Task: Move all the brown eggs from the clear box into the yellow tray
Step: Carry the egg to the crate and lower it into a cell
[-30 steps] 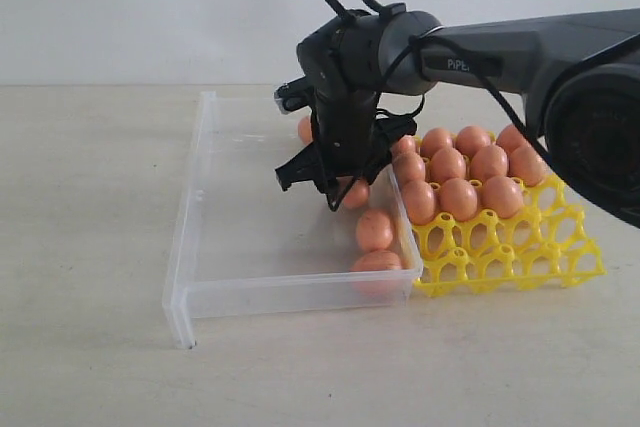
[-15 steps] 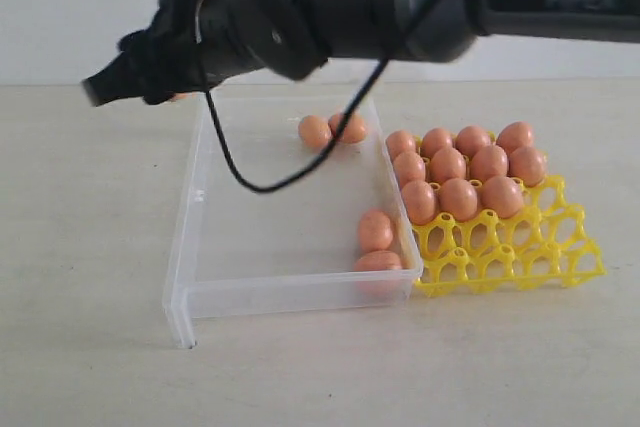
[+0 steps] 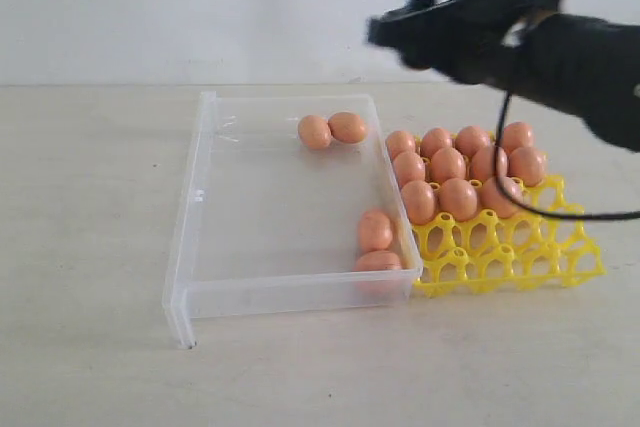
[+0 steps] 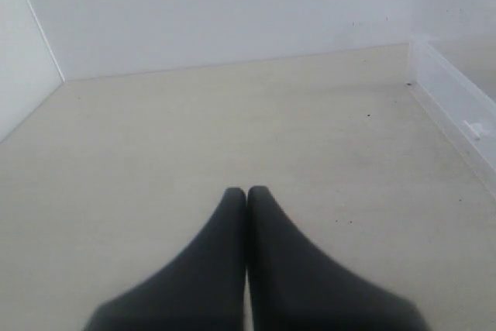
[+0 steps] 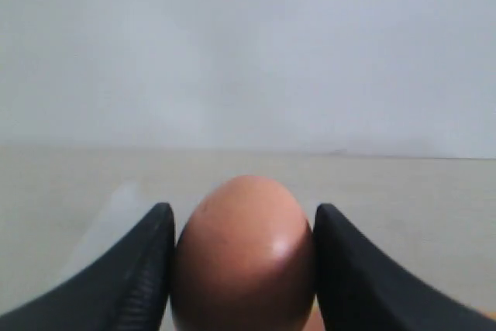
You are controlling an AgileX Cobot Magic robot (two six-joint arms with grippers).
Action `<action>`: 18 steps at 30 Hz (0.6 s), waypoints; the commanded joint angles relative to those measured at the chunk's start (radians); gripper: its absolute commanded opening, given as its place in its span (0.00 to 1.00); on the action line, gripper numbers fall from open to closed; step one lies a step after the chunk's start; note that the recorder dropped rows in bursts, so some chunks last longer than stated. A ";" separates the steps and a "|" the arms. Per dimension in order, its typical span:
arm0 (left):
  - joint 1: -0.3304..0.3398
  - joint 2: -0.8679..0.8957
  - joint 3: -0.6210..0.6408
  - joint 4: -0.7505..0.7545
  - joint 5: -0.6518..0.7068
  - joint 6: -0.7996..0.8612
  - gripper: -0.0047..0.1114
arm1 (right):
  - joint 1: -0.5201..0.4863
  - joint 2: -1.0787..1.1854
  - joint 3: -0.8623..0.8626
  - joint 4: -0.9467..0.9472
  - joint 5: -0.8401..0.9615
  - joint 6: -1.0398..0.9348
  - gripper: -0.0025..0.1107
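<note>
Swung right from the clear plastic box's [image 3: 190,237] far left toward the yellow lattice tray [image 3: 510,257], the right gripper [image 3: 395,32] is clamped across the middle of a smooth, light, fragile brown egg [image 5: 242,257]; the left gripper [image 4: 246,195] is held with fingers pressed together.

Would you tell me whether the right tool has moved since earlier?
Yes: the right tool swung rightward, from over the shallow clear plastic box's left wall to above its right wall.

Smooth glossy egg [image 5: 244,261], clear plastic box [image 3: 191,217]
</note>
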 commanded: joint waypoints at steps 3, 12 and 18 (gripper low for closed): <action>-0.004 0.003 0.000 0.002 -0.003 -0.004 0.00 | -0.307 -0.007 0.031 0.065 -0.239 0.134 0.02; -0.004 0.003 0.000 0.002 -0.003 -0.004 0.00 | -0.794 0.298 -0.175 -1.312 -0.843 1.269 0.02; -0.004 0.003 0.000 0.002 -0.003 -0.004 0.00 | -0.904 0.414 -0.105 -1.477 -0.850 1.200 0.02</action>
